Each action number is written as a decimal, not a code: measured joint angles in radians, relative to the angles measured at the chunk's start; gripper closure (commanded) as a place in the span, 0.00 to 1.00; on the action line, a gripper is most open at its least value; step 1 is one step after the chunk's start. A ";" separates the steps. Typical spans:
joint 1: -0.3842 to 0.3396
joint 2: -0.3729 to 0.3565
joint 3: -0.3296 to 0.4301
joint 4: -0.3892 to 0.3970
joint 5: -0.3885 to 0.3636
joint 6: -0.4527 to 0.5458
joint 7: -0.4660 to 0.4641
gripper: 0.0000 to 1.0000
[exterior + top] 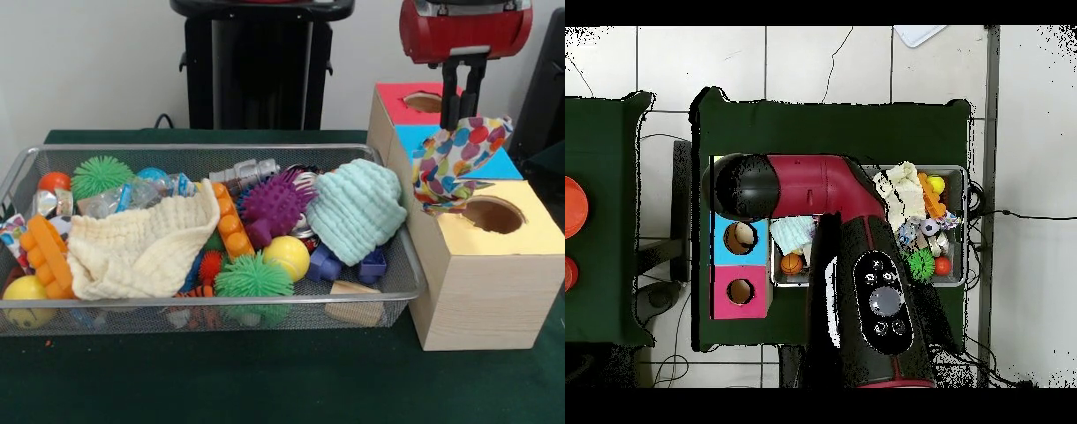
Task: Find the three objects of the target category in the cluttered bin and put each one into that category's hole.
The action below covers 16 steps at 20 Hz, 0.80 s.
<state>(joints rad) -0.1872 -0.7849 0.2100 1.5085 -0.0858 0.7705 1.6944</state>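
My gripper [462, 122] hangs at the right in the front view, shut on a white cloth with coloured dots [459, 159]. The cloth dangles over the blue-topped box [499, 165], just behind and left of the round hole [493, 215] in the yellow top of the wooden box [485, 291]. The wire-mesh bin [388, 300] stands to the left, full of toys. A white printed piece [11, 237] lies at its left end; I cannot tell what it is. In the overhead view the arm [865, 260] hides the gripper, the cloth and the yellow box.
The bin holds a cream knit cloth [141, 247], a mint knit cloth [357, 210], spiky balls, orange bricks and blue blocks. A red-topped box [402, 102] stands behind the blue one. Blue box [725, 240] and red box [725, 293] show overhead beside the bin [957, 172].
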 measured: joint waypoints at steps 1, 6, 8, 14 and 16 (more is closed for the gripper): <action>0.001 0.000 0.000 0.003 0.002 0.000 0.000 1.00; 0.017 -0.012 0.000 0.036 0.026 0.000 0.000 1.00; 0.020 -0.016 0.000 0.043 0.032 0.000 0.000 1.00; 0.046 -0.023 0.000 0.057 0.041 -0.007 0.000 1.00; 0.057 -0.023 0.000 0.057 0.041 -0.010 0.000 1.00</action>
<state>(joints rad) -0.1299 -0.8079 0.2101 1.5653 -0.0443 0.7601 1.6944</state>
